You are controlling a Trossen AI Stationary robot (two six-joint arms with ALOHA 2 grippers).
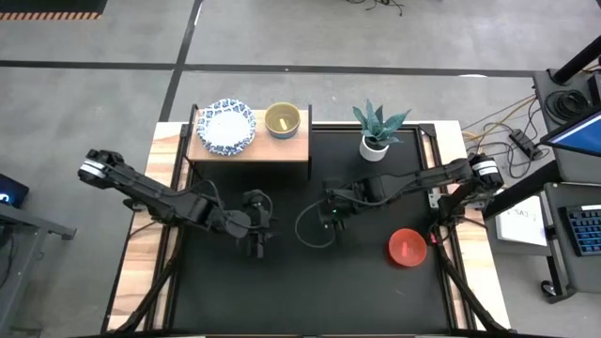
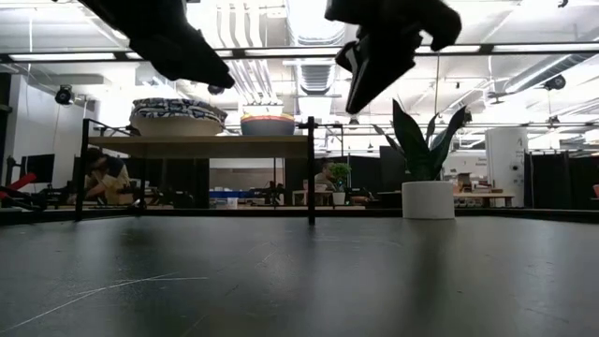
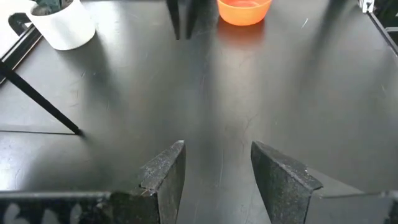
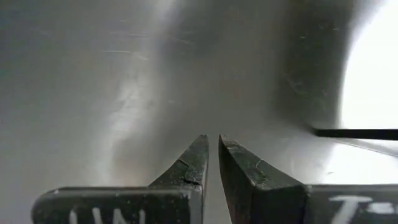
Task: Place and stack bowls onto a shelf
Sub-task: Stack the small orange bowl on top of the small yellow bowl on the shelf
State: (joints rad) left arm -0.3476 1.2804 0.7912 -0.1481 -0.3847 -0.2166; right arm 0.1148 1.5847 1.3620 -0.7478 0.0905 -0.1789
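Note:
The shelf (image 1: 249,150) stands at the table's far left, its wood top on thin dark legs (image 2: 310,173). On it sit the blue-and-white patterned bowls (image 1: 225,127) (image 2: 178,114), stacked, and a yellow bowl (image 1: 282,120) (image 2: 268,124) beside them. A red bowl (image 1: 407,248) (image 3: 244,9) rests on the black table near its right edge. My left gripper (image 1: 255,242) (image 3: 217,149) hovers open over the table's middle, empty. My right gripper (image 1: 331,222) (image 4: 212,142) hangs shut just to its right, holding nothing. Both are raised above the table (image 2: 374,56).
A white pot with a green plant (image 1: 375,141) (image 2: 428,198) stands at the far edge, right of the shelf. A dark cable loops under the right arm (image 1: 305,225). Bare black table lies between the grippers and the near edge (image 1: 310,300).

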